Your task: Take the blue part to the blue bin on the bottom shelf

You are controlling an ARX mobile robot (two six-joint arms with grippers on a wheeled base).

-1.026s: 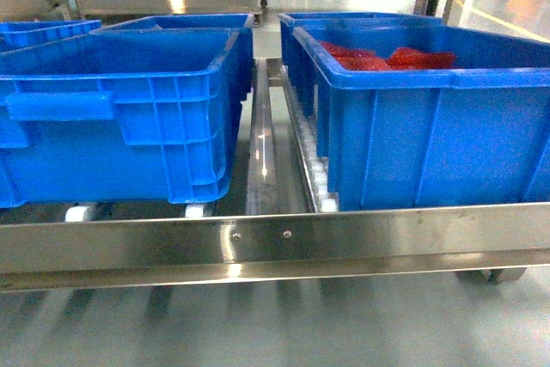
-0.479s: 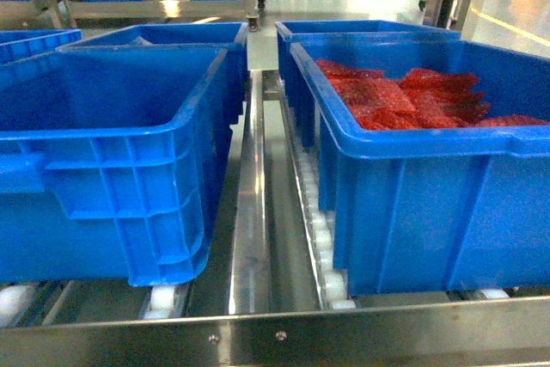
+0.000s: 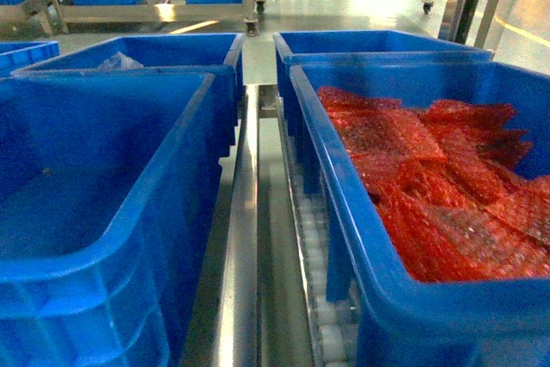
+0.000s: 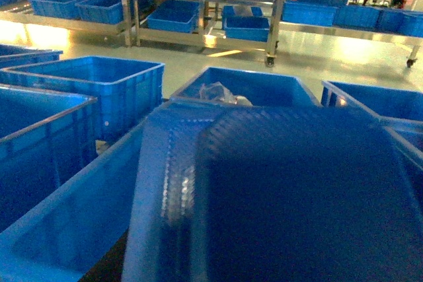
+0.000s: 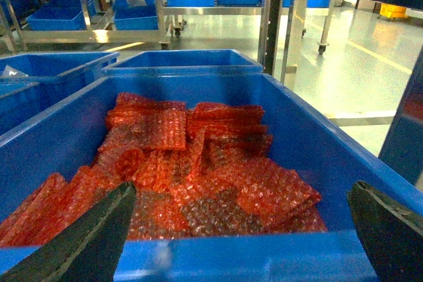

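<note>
The task looked to be in its carrying or placing stage, not finished. In the left wrist view a large blurred blue part [image 4: 291,196] filled the lower right of the frame, very close to the camera, which suggested the left claw was carrying it; the claw itself was hidden behind the part, so I cannot tell whether it was clenched on it.

In the head view, the near-left blue bin [image 3: 94,212] filled the lower left of the frame and appeared empty, with only a bare blue floor showing. No part lay inside it yet. Behind it, in the upper left, a second bin [image 3: 172,53] held a scrap of clear plastic [image 3: 119,63].

The right claw [image 5: 241,229] hung released, its 2 dark fingers spread wide at the lower corners of the right wrist view, grasping nothing. Below it sat the right-hand bin [image 3: 344,178], full of red bubble-wrap pouches [image 5: 198,170].

The bottom shelf [image 3: 245,238] showed between the bins as a steel divider rail with a lane of white rollers [image 3: 322,298] beside it in the lower centre.

Judging from this, the pick seemed done, while lowering and releasing the part into the blue bin remained.
</note>
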